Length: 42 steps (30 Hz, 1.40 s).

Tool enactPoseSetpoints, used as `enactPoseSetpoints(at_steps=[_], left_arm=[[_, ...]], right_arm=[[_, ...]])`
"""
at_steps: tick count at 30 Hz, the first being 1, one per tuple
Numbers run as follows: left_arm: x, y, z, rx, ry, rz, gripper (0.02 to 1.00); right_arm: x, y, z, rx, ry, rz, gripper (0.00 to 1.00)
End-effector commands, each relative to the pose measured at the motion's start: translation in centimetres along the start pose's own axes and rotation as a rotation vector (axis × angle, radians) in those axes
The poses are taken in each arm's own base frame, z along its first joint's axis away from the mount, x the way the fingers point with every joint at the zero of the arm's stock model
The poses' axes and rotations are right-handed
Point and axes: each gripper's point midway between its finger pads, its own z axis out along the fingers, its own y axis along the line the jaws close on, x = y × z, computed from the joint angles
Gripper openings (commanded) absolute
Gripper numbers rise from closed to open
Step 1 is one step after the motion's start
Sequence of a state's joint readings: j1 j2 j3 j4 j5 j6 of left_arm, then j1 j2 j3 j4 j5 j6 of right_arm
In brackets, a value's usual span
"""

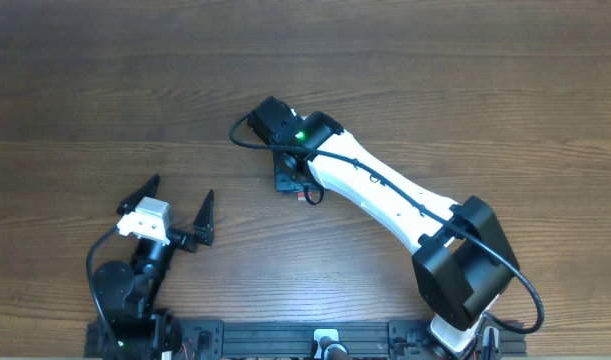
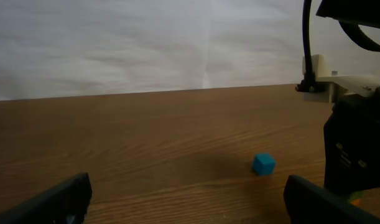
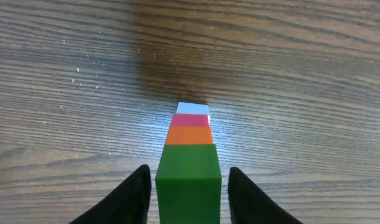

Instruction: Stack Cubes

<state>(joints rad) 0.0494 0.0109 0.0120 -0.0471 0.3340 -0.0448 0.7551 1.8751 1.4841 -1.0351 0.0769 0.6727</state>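
A stack of cubes stands on the wooden table (image 3: 65,74): a green cube (image 3: 188,186) on top, then an orange cube (image 3: 190,135), a red cube (image 3: 191,119) and a pale cube (image 3: 193,108) at the bottom. My right gripper (image 3: 188,173) straddles the green cube, open, with a narrow gap on each side. From above, the right gripper (image 1: 288,178) sits near the table's middle. A blue cube (image 2: 263,163) lies alone on the table, ahead of my left gripper (image 2: 190,211). The left gripper (image 1: 181,187) rests wide open near the front left, holding nothing.
The right arm (image 1: 385,195) runs diagonally from the front right to the middle, and its dark body (image 2: 357,155) stands close beside the blue cube. A white wall (image 2: 146,43) lies behind the table's far edge. Bare wood surrounds the stack.
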Motion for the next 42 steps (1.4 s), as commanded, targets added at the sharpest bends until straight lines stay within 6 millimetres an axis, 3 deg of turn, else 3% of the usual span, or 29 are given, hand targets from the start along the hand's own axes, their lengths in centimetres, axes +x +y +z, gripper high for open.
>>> enactPoseSetpoints(at_steps=[1, 2, 5, 11, 15, 21, 24, 26, 29, 35, 42], left_arm=[[0.1, 0.0, 0.0, 0.004, -0.002, 0.015, 0.998], [0.1, 0.0, 0.0, 0.004, -0.002, 0.015, 1.000], [0.1, 0.0, 0.0, 0.004, -0.002, 0.015, 1.000], [0.1, 0.0, 0.0, 0.004, -0.002, 0.015, 1.000], [0.1, 0.0, 0.0, 0.004, -0.002, 0.015, 1.000], [0.1, 0.0, 0.0, 0.004, -0.002, 0.015, 1.000], [0.1, 0.0, 0.0, 0.004, -0.002, 0.015, 1.000], [0.1, 0.0, 0.0, 0.004, -0.002, 0.015, 1.000], [0.1, 0.0, 0.0, 0.004, -0.002, 0.015, 0.998], [0.1, 0.0, 0.0, 0.004, -0.002, 0.015, 1.000], [0.1, 0.0, 0.0, 0.004, -0.002, 0.015, 1.000]], right_arm=[[0.1, -0.2, 0.5, 0.009, 0.012, 0.003, 0.432], [0.1, -0.2, 0.5, 0.009, 0.012, 0.003, 0.439], [0.1, -0.2, 0.6, 0.007, 0.010, 0.004, 0.592], [-0.4, -0.1, 0.4, 0.000, -0.001, 0.009, 0.991], [-1.3, 0.3, -1.5, -0.012, -0.019, -0.025, 0.991], [-5.4, -0.1, -5.7, -0.028, -0.098, -0.048, 0.993], [-7.1, -1.1, -5.8, -0.013, -0.093, -0.036, 0.993], [-8.7, -1.9, -4.8, 0.004, -0.079, -0.024, 0.991], [-9.5, -2.4, -2.9, 0.020, -0.058, -0.019, 0.991], [-9.5, -1.8, 2.2, 0.003, 0.030, -0.035, 0.993], [-9.7, -1.7, 6.0, 0.019, 0.063, -0.027, 0.993]])
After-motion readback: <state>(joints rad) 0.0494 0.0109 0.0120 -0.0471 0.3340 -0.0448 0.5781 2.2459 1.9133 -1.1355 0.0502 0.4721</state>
